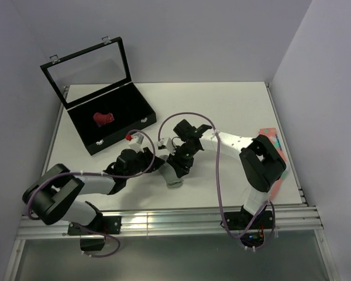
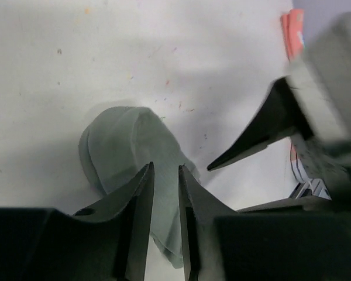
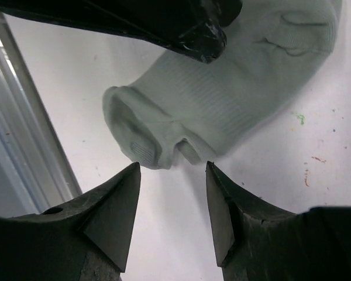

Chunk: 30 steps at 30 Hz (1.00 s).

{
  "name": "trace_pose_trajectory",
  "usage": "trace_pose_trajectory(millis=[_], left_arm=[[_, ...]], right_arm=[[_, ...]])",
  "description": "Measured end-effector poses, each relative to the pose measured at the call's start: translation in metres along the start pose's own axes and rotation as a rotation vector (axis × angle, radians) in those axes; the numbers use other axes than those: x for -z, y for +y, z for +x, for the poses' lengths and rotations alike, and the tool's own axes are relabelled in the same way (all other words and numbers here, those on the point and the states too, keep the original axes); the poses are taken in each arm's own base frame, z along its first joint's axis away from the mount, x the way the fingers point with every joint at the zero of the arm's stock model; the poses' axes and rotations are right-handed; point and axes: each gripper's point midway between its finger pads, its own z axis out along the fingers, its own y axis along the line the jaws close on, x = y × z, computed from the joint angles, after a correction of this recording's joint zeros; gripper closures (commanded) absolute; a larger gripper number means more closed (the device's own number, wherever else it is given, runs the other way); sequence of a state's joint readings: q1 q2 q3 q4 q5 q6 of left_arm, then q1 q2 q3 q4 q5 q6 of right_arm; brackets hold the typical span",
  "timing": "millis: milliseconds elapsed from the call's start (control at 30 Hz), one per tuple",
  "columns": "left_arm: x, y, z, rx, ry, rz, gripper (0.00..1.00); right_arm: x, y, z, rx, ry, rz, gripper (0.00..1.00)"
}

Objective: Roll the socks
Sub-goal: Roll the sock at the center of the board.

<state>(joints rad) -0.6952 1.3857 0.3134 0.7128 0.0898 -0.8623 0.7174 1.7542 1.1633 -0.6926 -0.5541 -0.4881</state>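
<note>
Grey cloth is showing in the thin gap of my left gripper [image 2: 165, 167]. Its two fingers are sitting almost together, right over the grey sock [image 2: 126, 146]. I cannot tell if they are pinching the cloth or only pressing down on it. My right gripper [image 3: 172, 166] is standing wide apart and holding nothing. It is hovering just in front of one end of the sock and is not touching it.

That end is looking tucked into a small fat lump, while the rest is lying flat and a bit wrinkled. So I am thinking the roll is only begun, not finished. The sock is lying on the white desk [image 1: 222, 105], between my two arms, toward the front.

Farther out, a black box [image 1: 128, 111] is sitting open at the back left of the desk. A small red bundle [image 1: 103, 119] is lying inside it. I am guessing that is the red sock, rolled up and put away, but it is too small to be sure. A pink sock [image 1: 273, 143] is lying at the right edge of the desk, well apart from both grippers, and it is my job too.

Finishing the grey roll and then rolling the pink sock is what I am seeing as left to do.
</note>
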Motion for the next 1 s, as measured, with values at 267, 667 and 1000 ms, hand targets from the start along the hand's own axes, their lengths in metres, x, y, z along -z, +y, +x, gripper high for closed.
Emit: trace_pose_trajectory(millis=[267,667,1000], left_arm=[[-0.028,0.018,0.023,0.093,0.105,-0.064,0.76],[-0.044,0.034,-0.015,0.162,0.08,-0.116,0.76],[-0.048,0.033,-0.007,0.169,0.133,-0.096,0.76]], right_arm=[[0.001,-0.007,-0.006,0.064,-0.038,0.086,0.43],[-0.024,0.009,-0.011,0.22,-0.043,0.12,0.4],[-0.044,0.013,-0.015,0.334,-0.045,0.21,0.42]])
